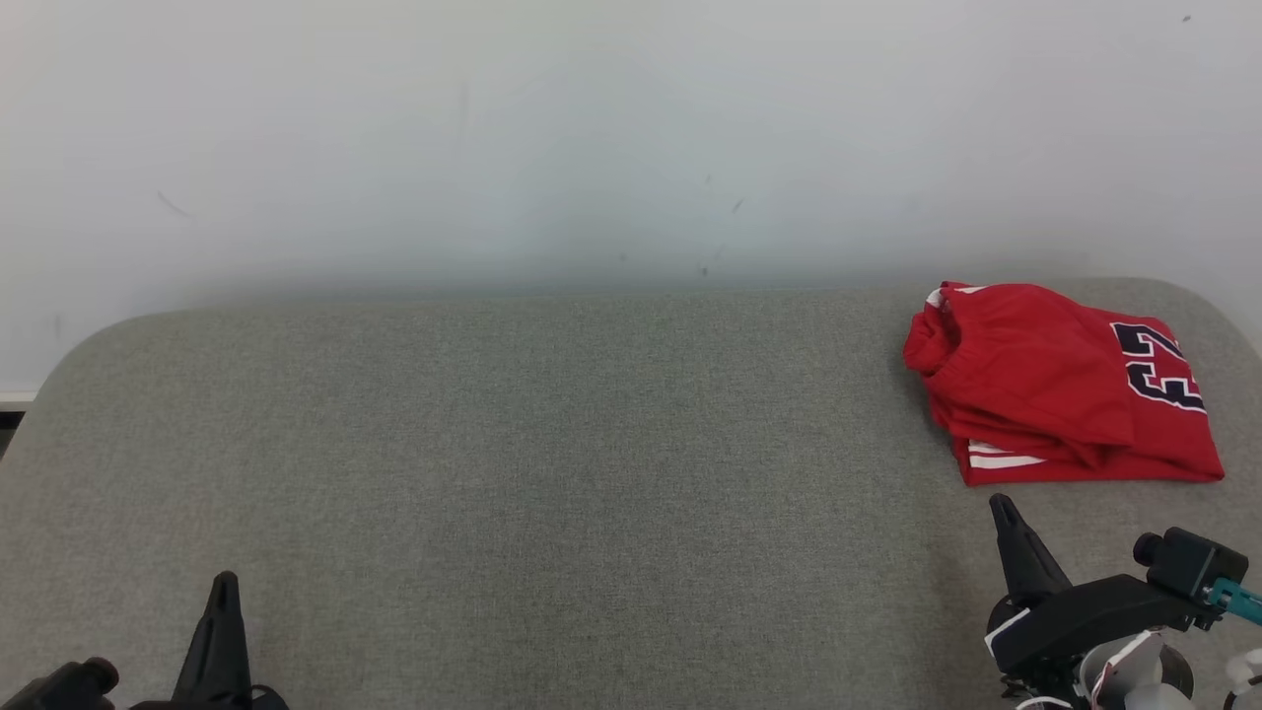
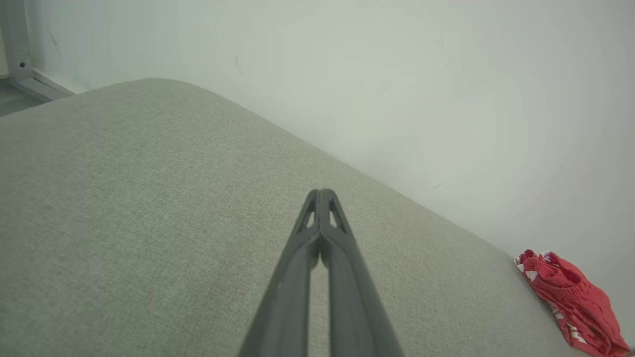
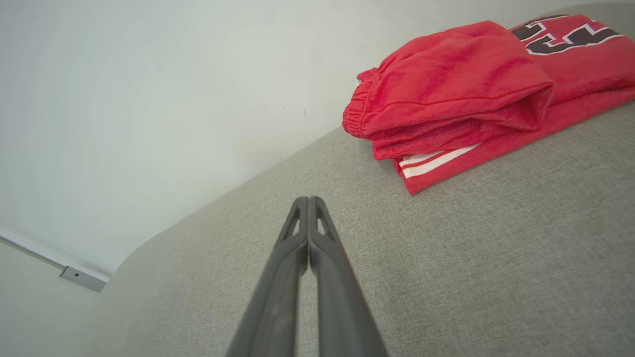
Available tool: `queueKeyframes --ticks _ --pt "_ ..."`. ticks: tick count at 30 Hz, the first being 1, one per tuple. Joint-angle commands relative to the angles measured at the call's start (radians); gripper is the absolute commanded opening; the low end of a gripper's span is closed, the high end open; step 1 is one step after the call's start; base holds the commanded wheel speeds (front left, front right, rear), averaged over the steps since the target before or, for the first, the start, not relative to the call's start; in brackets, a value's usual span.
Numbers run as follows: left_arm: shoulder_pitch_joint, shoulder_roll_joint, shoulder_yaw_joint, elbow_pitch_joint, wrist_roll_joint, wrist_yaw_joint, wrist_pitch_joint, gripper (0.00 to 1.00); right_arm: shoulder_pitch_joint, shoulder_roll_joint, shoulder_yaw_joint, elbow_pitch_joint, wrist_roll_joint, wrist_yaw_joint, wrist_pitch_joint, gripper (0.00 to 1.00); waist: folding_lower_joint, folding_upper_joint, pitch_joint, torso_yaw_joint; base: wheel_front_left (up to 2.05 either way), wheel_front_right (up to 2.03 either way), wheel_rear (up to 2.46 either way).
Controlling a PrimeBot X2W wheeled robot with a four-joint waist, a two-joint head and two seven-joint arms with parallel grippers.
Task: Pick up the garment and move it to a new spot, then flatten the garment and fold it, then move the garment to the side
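The garment (image 1: 1060, 394) is a red pair of shorts with white stripes and a dark number, lying folded at the far right of the grey padded surface (image 1: 552, 463). It shows close up in the right wrist view as the garment (image 3: 476, 89) and small at the lower right of the left wrist view as the garment (image 2: 570, 302). My right gripper (image 1: 1004, 508) sits just in front of it, shut and empty, fingertips pressed together (image 3: 308, 201). My left gripper (image 1: 225, 582) rests at the lower left, far from the cloth, also shut with nothing in it (image 2: 321, 192).
A pale wall (image 1: 592, 138) rises directly behind the grey surface. The surface has rounded far corners (image 1: 108, 335). A metal frame piece (image 2: 20, 59) stands beyond its left end, and a wall trim strip (image 3: 74, 277) shows low in the right wrist view.
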Motion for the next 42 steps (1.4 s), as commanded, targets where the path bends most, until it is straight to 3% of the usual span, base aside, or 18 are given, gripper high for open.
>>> queueKeyframes --ticks 1,42 --pt "-0.033 0.005 0.010 -0.006 -0.031 -0.008 0.003 0.00 -0.033 -0.005 -0.010 -0.010 0.031 0.000 0.007 0.00 0.0000 -0.0001 0.000 0.000 0.00 0.00 0.00" --pt "-0.148 -0.062 0.047 0.087 -0.525 -0.094 0.061 0.00 -0.112 -0.011 -0.097 0.032 0.474 0.000 0.129 0.00 0.0000 -0.0001 0.017 0.011 0.00 0.00 0.00"
